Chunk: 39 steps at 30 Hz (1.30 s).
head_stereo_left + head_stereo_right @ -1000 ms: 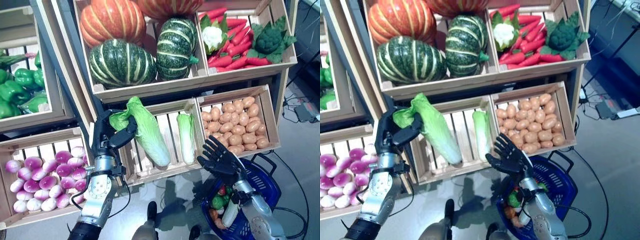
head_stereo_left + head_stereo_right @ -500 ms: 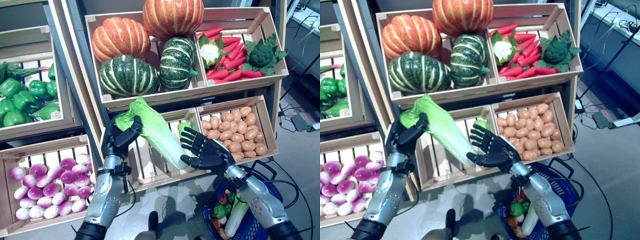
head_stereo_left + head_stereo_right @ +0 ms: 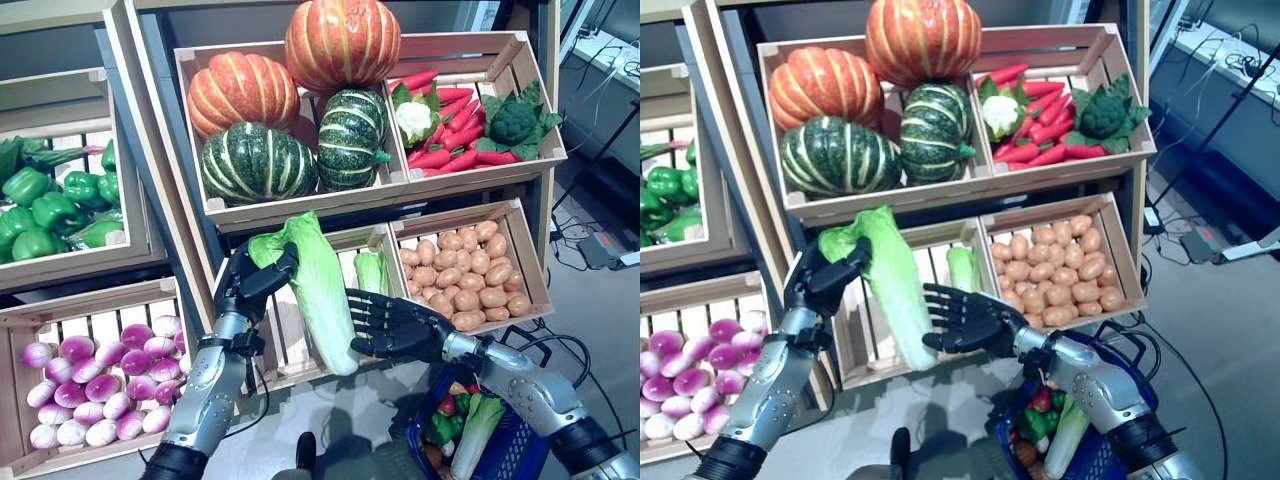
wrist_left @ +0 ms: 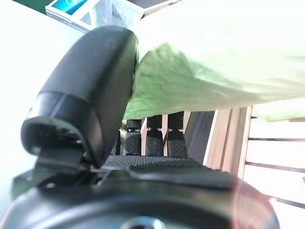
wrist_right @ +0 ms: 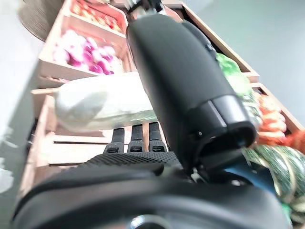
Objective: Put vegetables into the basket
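Gripping cabbage by leafy end in left robot hand; right robot hand spread open beside its stem, above cabbage crate.

Both arms are silver-grey metal with smooth, rounded shells and darker seams between the segments. Each ends in a black hand: the left hand and the right hand. The fingers are slim, black and made of short segments. In the wrist views the palm has a fine grid texture, and the thumb is thick and glossy.
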{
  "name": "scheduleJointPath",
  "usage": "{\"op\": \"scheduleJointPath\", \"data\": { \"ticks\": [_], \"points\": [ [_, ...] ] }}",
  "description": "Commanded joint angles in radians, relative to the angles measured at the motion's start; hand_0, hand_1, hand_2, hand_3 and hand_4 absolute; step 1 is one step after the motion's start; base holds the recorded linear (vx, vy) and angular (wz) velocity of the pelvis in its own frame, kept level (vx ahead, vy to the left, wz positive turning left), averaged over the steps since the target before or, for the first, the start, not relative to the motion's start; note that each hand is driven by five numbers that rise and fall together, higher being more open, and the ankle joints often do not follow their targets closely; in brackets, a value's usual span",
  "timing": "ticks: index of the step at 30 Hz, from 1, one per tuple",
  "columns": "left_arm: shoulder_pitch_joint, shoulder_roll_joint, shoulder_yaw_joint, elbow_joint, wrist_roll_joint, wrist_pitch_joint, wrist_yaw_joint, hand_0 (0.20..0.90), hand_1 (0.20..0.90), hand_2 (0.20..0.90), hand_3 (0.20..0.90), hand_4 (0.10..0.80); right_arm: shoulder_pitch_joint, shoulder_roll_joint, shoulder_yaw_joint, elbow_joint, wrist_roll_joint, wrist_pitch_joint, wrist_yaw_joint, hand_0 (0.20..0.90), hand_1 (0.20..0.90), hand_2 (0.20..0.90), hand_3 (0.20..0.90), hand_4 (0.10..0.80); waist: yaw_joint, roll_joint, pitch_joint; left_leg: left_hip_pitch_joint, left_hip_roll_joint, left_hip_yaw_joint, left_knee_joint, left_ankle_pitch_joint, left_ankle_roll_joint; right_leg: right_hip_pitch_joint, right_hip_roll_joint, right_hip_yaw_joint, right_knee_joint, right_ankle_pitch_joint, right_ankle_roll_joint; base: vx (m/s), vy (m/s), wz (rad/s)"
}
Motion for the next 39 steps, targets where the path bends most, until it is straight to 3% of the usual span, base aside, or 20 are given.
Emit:
{"op": "scheduleJointPath", "data": {
  "ticks": [1, 7, 14, 23, 30, 35, 36, 37, 38, 39],
  "points": [
    [-0.162, 0.014, -0.034, -0.023, -0.076, -0.080, -0.074, 0.300, 0.300, 0.300, 0.300, 0.400, -0.104, 0.033, 0.093, -0.058, 0.090, -0.042, 0.140, 0.900, 0.900, 0.900, 0.900, 0.800, 0.025, -0.036, -0.103, 0.104, 0.023, 0.021, 0.001, -0.164, -0.047, -0.064, -0.075, 0.016, -0.035, 0.150, 0.011, 0.000, 0.000, 0.00],
    [-0.164, -0.001, -0.041, -0.016, -0.075, -0.085, -0.043, 0.300, 0.300, 0.300, 0.300, 0.400, -0.125, 0.052, 0.121, -0.032, 0.027, -0.098, -0.016, 0.900, 0.900, 0.900, 0.900, 0.800, 0.020, -0.034, -0.111, 0.106, 0.027, 0.023, 0.001, -0.162, -0.049, -0.065, -0.074, 0.026, -0.035, 0.149, 0.010, 0.000, 0.000, 0.00],
    [-0.162, -0.029, -0.042, -0.015, -0.071, -0.094, 0.010, 0.300, 0.300, 0.300, 0.300, 0.400, -0.122, 0.134, 0.129, -0.029, 0.074, -0.086, -0.265, 0.900, 0.900, 0.900, 0.900, 0.800, 0.013, -0.027, -0.113, 0.112, 0.027, 0.024, 0.001, -0.165, -0.049, -0.063, -0.073, 0.040, -0.035, 0.146, 0.008, 0.003, 0.004, -0.01],
    [-0.156, -0.046, -0.031, -0.050, -0.041, -0.083, 0.087, 0.300, 0.300, 0.300, 0.300, 0.400, -0.084, 0.226, 0.109, -0.026, 0.009, -0.139, -0.560, 0.900, 0.900, 0.900, 0.900, 0.800, 0.009, -0.015, -0.111, 0.114, 0.023, 0.024, 0.001, -0.168, -0.045, -0.064, -0.080, 0.049, -0.035, 0.146, 0.009, 0.001, 0.002, -0.01],
    [-0.164, -0.054, -0.031, -0.075, -0.036, -0.060, 0.122, 0.300, 0.300, 0.300, 0.300, 0.400, -0.079, 0.261, 0.124, -0.028, -0.009, -0.117, -0.622, 0.900, 0.900, 0.900, 0.900, 0.800, 0.011, -0.011, -0.110, 0.114, 0.021, 0.021, 0.001, -0.169, -0.042, -0.062, -0.085, 0.051, -0.035, 0.145, 0.008, 0.000, 0.000, 0.00],
    [-0.162, -0.050, -0.028, -0.079, -0.035, -0.045, 0.115, 0.300, 0.300, 0.300, 0.300, 0.400, -0.083, 0.261, 0.137, -0.027, 0.011, -0.069, -0.571, 0.900, 0.900, 0.900, 0.900, 0.800, 0.015, -0.012, -0.110, 0.115, 0.021, 0.020, 0.001, -0.170, -0.043, -0.061, -0.087, 0.049, -0.035, 0.144, 0.007, 0.000, 0.000, 0.00],
    [-0.163, -0.049, -0.024, -0.078, -0.038, -0.039, 0.110, 0.300, 0.300, 0.300, 0.300, 0.400, -0.085, 0.258, 0.141, -0.023, 0.006, -0.058, -0.539, 0.735, 0.735, 0.735, 0.735, 0.690, 0.017, -0.013, -0.111, 0.115, 0.021, 0.019, 0.001, -0.170, -0.043, -0.060, -0.087, 0.048, -0.035, 0.143, 0.007, 0.000, 0.000, 0.00],
    [-0.164, -0.048, -0.022, -0.076, -0.040, -0.036, 0.107, 0.300, 0.300, 0.300, 0.300, 0.400, -0.085, 0.255, 0.145, -0.021, 0.003, -0.045, -0.515, 0.392, 0.392, 0.392, 0.392, 0.461, 0.017, -0.014, -0.111, 0.115, 0.021, 0.018, 0.001, -0.171, -0.043, -0.060, -0.087, 0.047, -0.035, 0.142, 0.007, 0.000, 0.000, 0.00],
    [-0.164, -0.049, -0.023, -0.072, -0.039, -0.035, 0.103, 0.300, 0.300, 0.300, 0.300, 0.400, -0.086, 0.250, 0.151, -0.020, 0.007, -0.032, -0.501, 0.300, 0.300, 0.300, 0.300, 0.400, 0.018, -0.015, -0.112, 0.115, 0.022, 0.019, 0.001, -0.170, -0.044, -0.059, -0.088, 0.047, -0.035, 0.143, 0.007, 0.000, 0.000, 0.00],
    [-0.162, -0.049, -0.022, -0.073, -0.038, -0.030, 0.100, 0.300, 0.300, 0.300, 0.300, 0.400, -0.086, 0.244, 0.157, -0.018, 0.002, -0.026, -0.481, 0.300, 0.300, 0.300, 0.300, 0.400, 0.020, -0.017, -0.113, 0.116, 0.022, 0.018, 0.001, -0.170, -0.044, -0.058, -0.089, 0.045, -0.035, 0.143, 0.007, 0.000, 0.000, 0.00]
  ]
}}
